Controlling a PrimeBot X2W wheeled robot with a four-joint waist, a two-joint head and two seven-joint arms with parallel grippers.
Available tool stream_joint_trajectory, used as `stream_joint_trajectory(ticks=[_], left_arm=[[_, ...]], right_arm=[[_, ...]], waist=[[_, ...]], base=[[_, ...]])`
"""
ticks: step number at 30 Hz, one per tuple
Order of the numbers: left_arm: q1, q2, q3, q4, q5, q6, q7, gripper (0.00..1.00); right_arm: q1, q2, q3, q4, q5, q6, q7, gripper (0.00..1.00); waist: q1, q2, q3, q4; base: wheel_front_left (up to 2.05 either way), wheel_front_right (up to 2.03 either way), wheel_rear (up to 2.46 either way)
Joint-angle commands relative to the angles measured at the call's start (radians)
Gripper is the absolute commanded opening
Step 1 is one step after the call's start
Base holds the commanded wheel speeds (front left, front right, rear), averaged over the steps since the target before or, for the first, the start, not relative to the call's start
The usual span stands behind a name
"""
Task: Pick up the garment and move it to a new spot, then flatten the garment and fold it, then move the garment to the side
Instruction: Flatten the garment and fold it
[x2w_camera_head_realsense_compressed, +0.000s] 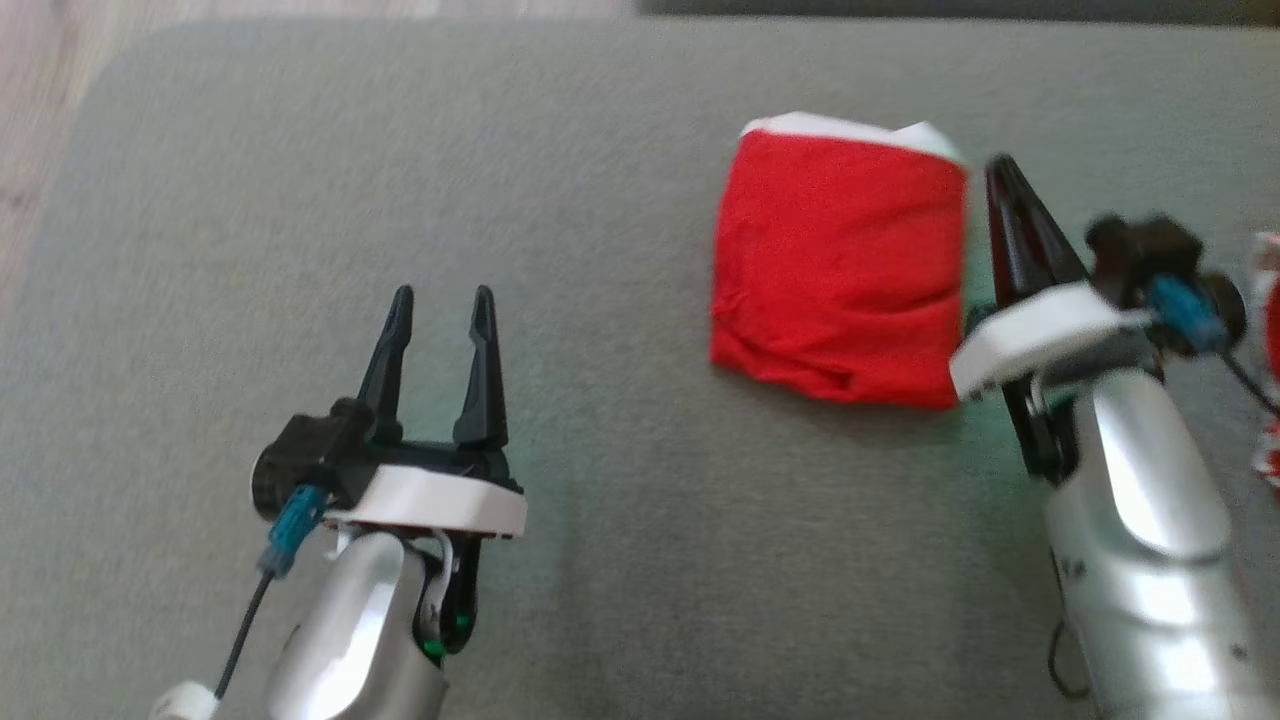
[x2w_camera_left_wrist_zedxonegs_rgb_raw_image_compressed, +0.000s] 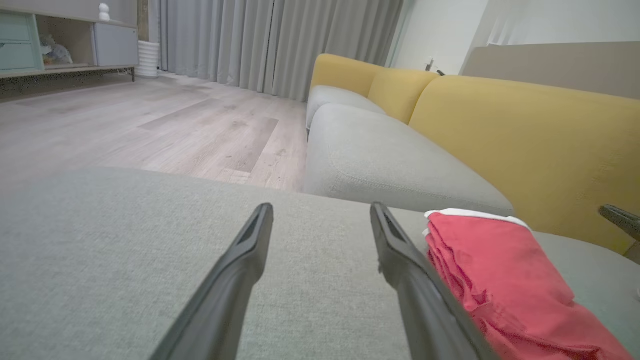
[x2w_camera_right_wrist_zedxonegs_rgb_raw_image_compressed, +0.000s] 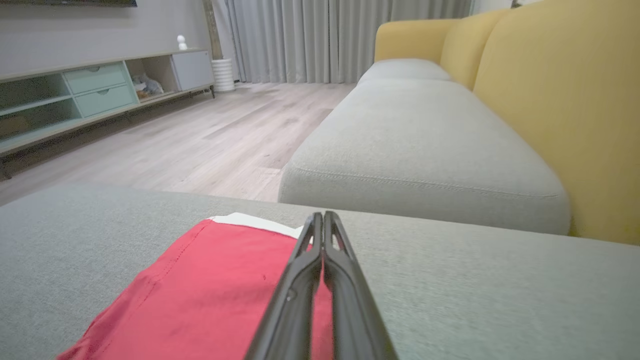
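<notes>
Head view: the picture is slightly blurred. At the right edge a red-and-white thing (x2w_camera_head_realsense_compressed: 1270, 380) is cut off and cannot be identified. A folded red garment (x2w_camera_head_realsense_compressed: 840, 260) with a white band along its far edge lies right of centre on a grey woven cushion (x2w_camera_head_realsense_compressed: 300, 180). The right pincer (x2w_camera_head_realsense_compressed: 1000, 170) is just beside the garment's right edge, its fingers pressed together. The left pincer (x2w_camera_head_realsense_compressed: 442, 295) is well apart to the left, spread wide and holding nothing.

Left wrist view: one dark finger hides the garment's near edge, where stacked soft folds show. Beyond are a sofa (x2w_camera_left_wrist_zedxonegs_rgb_raw_image_compressed: 525, 145) with grey seats and mustard backs, a pale wood floor (x2w_camera_left_wrist_zedxonegs_rgb_raw_image_compressed: 150, 130) and grey curtains (x2w_camera_left_wrist_zedxonegs_rgb_raw_image_compressed: 275, 40).

Right wrist view: the closed fingers lie over the garment's right border and hide it. Red cloth shows between them, below the tips. A low cabinet (x2w_camera_right_wrist_zedxonegs_rgb_raw_image_compressed: 95, 90) with mint drawers stands at the left.
</notes>
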Motion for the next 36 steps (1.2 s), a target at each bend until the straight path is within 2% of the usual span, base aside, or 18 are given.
stream_joint_trajectory(ticks=[1, 10, 16, 18, 24, 31, 36], left_arm=[[-0.043, 0.011, 0.019, -0.026, -0.006, -0.001, -0.005, 1.00], [-0.081, 0.010, -0.017, -0.034, -0.036, 0.014, -0.005, 1.00], [-0.092, 0.010, -0.018, -0.030, -0.039, 0.022, -0.005, 1.00], [-0.088, 0.010, -0.015, -0.027, -0.039, 0.023, -0.005, 1.00], [-0.080, 0.010, -0.012, -0.026, -0.043, 0.023, -0.005, 1.00], [-0.081, 0.010, -0.025, -0.031, -0.052, 0.025, -0.005, 1.00], [-0.071, 0.010, -0.010, -0.023, -0.047, 0.027, -0.005, 1.00]], right_arm=[[-0.055, 0.003, 0.032, 0.001, -0.014, -0.001, 0.006, 0.00], [-0.219, -0.001, -0.003, 0.300, -0.103, -0.001, 0.011, 0.00], [-0.270, 0.002, 0.028, 0.380, -0.102, -0.001, -0.070, 0.00], [-0.287, 0.003, 0.061, 0.393, -0.087, -0.001, -0.095, 0.00], [-0.312, 0.003, 0.239, 0.390, 0.053, -0.001, -0.122, 0.00], [-0.304, 0.003, 0.393, 0.512, 0.105, -0.001, 0.021, 0.00], [-0.301, 0.003, 0.441, 0.527, 0.163, -0.001, 0.005, 0.00]], waist=[[-0.0003, 0.0000, 0.078, 0.067], [-0.0003, 0.0000, 0.139, 0.113], [-0.0003, 0.0000, 0.128, 0.109], [-0.0003, 0.0000, 0.117, 0.104], [-0.0003, 0.0000, 0.094, 0.091], [-0.0003, 0.0000, 0.092, 0.098], [-0.0003, 0.0000, 0.072, 0.090]], base=[[0.00, 0.00, 0.00], [0.00, 0.00, 0.00], [0.00, 0.00, 0.00], [0.00, 0.00, 0.00], [0.00, 0.00, 0.00], [0.00, 0.00, 0.00], [0.00, 0.00, 0.00]])
